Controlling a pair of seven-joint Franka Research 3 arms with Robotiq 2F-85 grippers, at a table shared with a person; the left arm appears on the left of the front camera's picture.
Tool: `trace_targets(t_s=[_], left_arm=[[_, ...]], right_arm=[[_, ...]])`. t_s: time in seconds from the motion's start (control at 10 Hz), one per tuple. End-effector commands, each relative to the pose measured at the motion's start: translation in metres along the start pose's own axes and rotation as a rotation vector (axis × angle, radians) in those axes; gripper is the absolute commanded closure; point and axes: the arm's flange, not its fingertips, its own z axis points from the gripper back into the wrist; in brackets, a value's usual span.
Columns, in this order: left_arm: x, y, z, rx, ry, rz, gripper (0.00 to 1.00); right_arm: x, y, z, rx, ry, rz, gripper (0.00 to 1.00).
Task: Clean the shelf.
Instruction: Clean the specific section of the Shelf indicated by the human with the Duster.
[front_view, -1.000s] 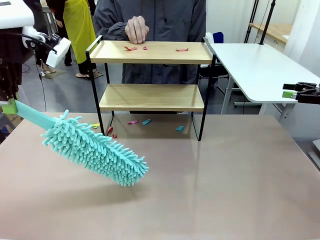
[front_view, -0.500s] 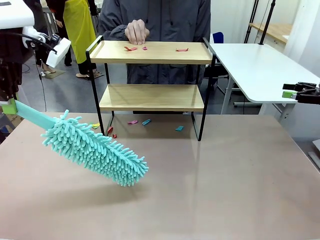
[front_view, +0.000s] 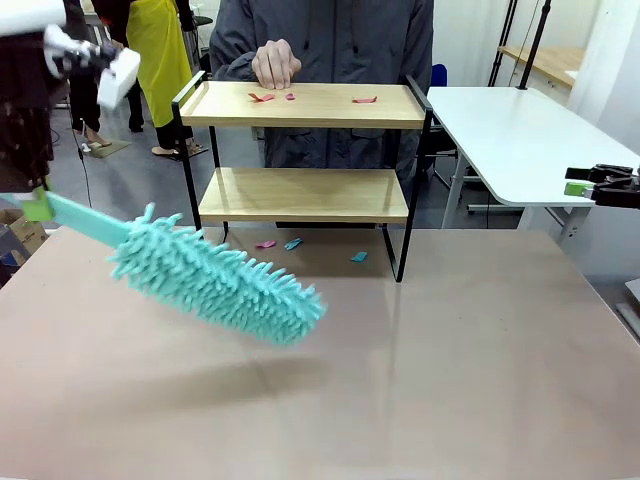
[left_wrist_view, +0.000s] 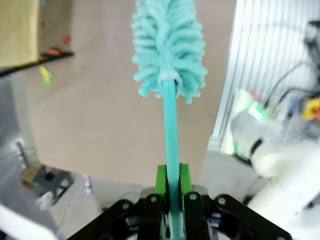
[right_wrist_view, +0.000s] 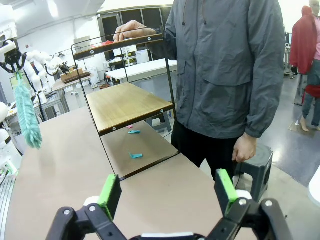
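The shelf (front_view: 300, 106) stands at the table's far side, with red and pink scraps (front_view: 262, 97) on its top board and more scraps (front_view: 292, 243) on the table under it. At the far left, my left gripper (front_view: 37, 205) is shut on the handle of a teal fluffy duster (front_view: 220, 285). The duster slants down to the right above the table, in front of the shelf's left half. In the left wrist view the green pads (left_wrist_view: 161, 182) clamp the handle below the duster head (left_wrist_view: 169, 47). My right gripper (front_view: 590, 187) hangs open at the right edge, and its pads (right_wrist_view: 111, 192) stand wide apart facing the shelf (right_wrist_view: 130, 105).
A person stands behind the shelf with one hand (front_view: 274, 62) resting on the top board's far edge. A white table (front_view: 510, 130) stands at the back right. The brown table (front_view: 420, 380) is bare in front of the shelf.
My left arm has lifted, carrying the duster up and to the right, closer to the shelf. The person has shifted slightly right. My right gripper has not moved.
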Motion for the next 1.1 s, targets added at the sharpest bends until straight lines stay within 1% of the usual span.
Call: trace_targets(t_s=[0.0,0.1,0.2,0.3,0.4,0.5,0.6,0.7,0.8,0.9,1.0], left_arm=[[0.012,-0.013,0.022,0.032,-0.189,0.059,0.87],[0.023,-0.02,0.036,0.06,-0.262,0.092,0.87],[0.034,-0.024,0.051,0.074,-0.363,0.126,0.87],[0.051,-0.026,0.063,0.086,-0.422,0.157,0.87],[0.069,-0.028,0.072,0.1,-0.454,0.206,0.87],[0.1,-0.032,0.083,0.157,-0.516,0.297,0.87],[0.12,-0.035,0.089,0.223,-0.539,0.38,0.87],[0.138,-0.03,0.093,0.28,-0.568,0.463,0.87],[0.153,-0.024,0.094,0.271,-0.6,0.47,0.87],[0.158,-0.019,0.096,0.23,-0.518,0.47,0.87],[0.144,-0.034,0.092,0.225,-0.606,0.424,0.87]], right_arm=[[0.004,0.001,-0.001,0.0,-0.002,0.007,0.0],[0.004,0.001,-0.001,0.0,-0.002,0.007,0.0],[0.004,0.001,-0.001,0.0,-0.002,0.007,0.0],[0.004,0.001,-0.001,0.0,-0.002,0.007,0.0],[0.004,0.001,-0.001,0.0,-0.002,0.007,0.0],[0.004,0.001,-0.001,0.0,-0.002,0.007,0.0],[0.004,0.001,-0.001,0.0,-0.002,0.007,0.0],[0.004,0.001,-0.001,0.0,-0.002,0.007,0.0],[0.004,0.001,-0.001,0.0,-0.002,0.007,0.0],[0.004,0.001,-0.001,0.0,-0.002,0.007,0.0],[0.004,0.001,-0.001,0.0,-0.002,0.007,0.0]])
